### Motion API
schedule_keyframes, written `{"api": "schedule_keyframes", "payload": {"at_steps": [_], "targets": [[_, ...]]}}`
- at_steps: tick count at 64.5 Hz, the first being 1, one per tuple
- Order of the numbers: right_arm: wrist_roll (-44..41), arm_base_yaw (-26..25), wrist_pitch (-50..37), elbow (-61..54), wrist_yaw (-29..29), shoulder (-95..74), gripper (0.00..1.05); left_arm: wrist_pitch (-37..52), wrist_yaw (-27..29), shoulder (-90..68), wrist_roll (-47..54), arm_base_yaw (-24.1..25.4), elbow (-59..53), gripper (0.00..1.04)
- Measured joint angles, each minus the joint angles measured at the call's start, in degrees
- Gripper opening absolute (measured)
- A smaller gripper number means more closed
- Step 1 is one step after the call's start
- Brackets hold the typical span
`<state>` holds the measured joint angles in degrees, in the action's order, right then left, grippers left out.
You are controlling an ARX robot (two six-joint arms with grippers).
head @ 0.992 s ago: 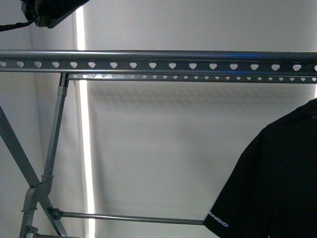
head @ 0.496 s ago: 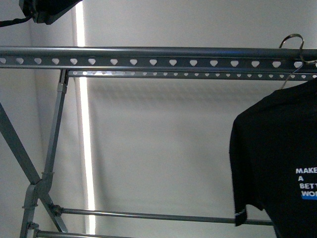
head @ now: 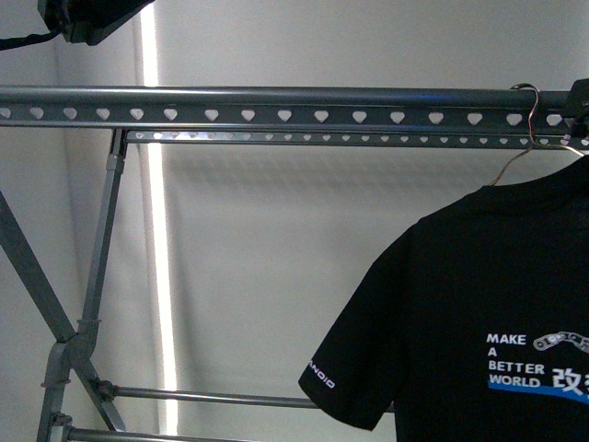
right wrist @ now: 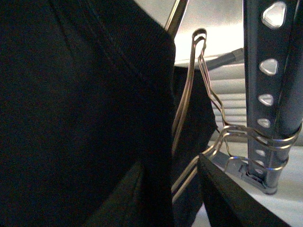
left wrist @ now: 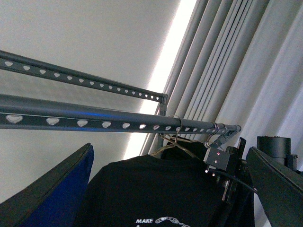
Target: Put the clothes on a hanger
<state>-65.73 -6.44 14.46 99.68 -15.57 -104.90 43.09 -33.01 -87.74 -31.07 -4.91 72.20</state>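
Rack: the large dark grey metal drying rack (head: 230, 101) runs its long rail, punched with heart-shaped holes, across the top of the front view; its slanted legs drop down the left side.
Shirt: the black short-sleeved T-shirt (head: 460, 295) hangs in the lower right of the front view, below the rail, with its white "MAKE A BETTER WORLD" print (head: 508, 359) facing the camera.
Coat hanger: the thin shiny wire coat hanger (right wrist: 187, 90) carries the shirt. Its hook is looped over the rack's rail at the upper right of the front view, close to the rail's end.
Right hand: the right hand (right wrist: 169, 163) sits at the shirt's collar with the wire and black cloth between its two fingers. I cannot tell whether they press on either.
Left hand: the left hand (left wrist: 168, 156) is spread wide and holds nothing; it points down at the rail and shirt.
Background: a bright vertical strip of light (head: 156, 276) shows behind the rack on the left.
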Motion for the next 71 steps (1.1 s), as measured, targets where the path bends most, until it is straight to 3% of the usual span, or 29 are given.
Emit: {"api": "schedule_keyframes", "payload": {"at_steps": [7, 16, 25, 37, 46, 52, 59, 61, 67, 71], "targets": [[6.4, 1.0, -2.4, -3.6, 7.0, 4.3, 0.68, 0.0, 0.0, 0.0, 0.0, 0.0, 0.0, 0.98], [19.9, 0.3, -9.8, -12.2, 20.0, 14.8, 0.98, 0.0, 0.0, 0.0, 0.0, 0.0, 0.0, 0.98], [39.0, -3.7, -18.8, -23.8, 34.9, 26.3, 0.97, 0.0, 0.0, 0.0, 0.0, 0.0, 0.0, 0.98], [69.2, -10.6, -30.3, -43.0, 45.3, 43.8, 0.97, 0.0, 0.0, 0.0, 0.0, 0.0, 0.0, 0.98], [85.3, -12.2, -33.7, -57.3, 44.2, 56.5, 0.97, 0.0, 0.0, 0.0, 0.0, 0.0, 0.0, 0.98], [87.6, -11.1, -34.2, -65.9, 40.7, 64.8, 0.97, 0.0, 0.0, 0.0, 0.0, 0.0, 0.0, 0.98], [86.5, -9.3, -31.8, -73.7, 35.9, 74.2, 0.96, 0.0, 0.0, 0.0, 0.0, 0.0, 0.0, 0.98], [81.7, -7.8, -24.0, -75.0, 30.8, 78.2, 0.88, 0.0, 0.0, 0.0, 0.0, 0.0, 0.0, 0.98], [72.5, -5.4, -17.2, -79.7, 26.8, 83.3, 0.72, -0.2, 0.1, 0.0, 0.1, 0.0, 0.0, 0.98], [69.6, -3.9, -17.1, -82.2, 25.4, 84.7, 0.61, -14.6, 17.7, 3.3, 8.6, -1.8, 0.2, 0.87]]}}
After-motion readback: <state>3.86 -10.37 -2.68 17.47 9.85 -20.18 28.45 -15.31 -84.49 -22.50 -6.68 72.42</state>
